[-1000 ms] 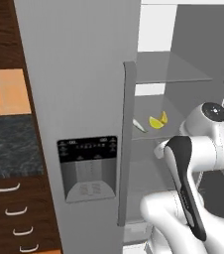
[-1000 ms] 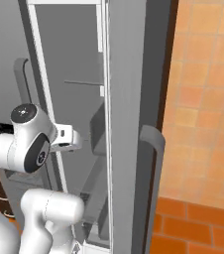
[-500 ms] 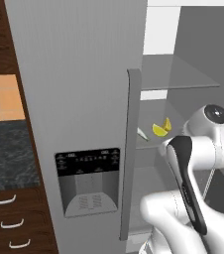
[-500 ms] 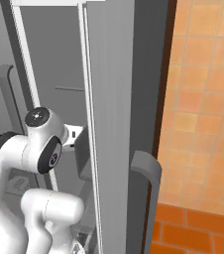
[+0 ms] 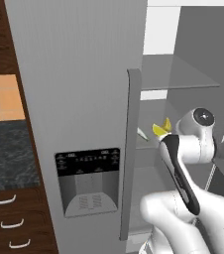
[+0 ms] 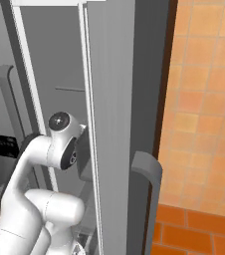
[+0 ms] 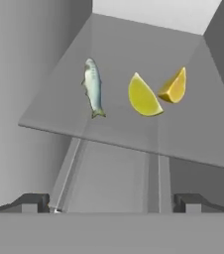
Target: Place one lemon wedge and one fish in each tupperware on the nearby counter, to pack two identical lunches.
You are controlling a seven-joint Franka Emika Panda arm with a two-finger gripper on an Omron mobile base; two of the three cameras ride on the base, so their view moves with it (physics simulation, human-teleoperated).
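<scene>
Facing fish (image 7: pixel 93 86), well beyond gripper (image 7: pixel 112 202)

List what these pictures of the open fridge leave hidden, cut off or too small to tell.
- Second fish: the hand view shows one fish and two lemon wedges on the glass shelf; no other fish is seen.
- Fish, left base view: a thin sliver beside the door handle.
- Counter, left base view: cut by the picture's left edge.
- Fridge inside, right base view: blocked by the door.

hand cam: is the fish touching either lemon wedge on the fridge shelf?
No. The fish lies apart on the glass shelf, with bare shelf between it and the nearer lemon wedge.
</scene>
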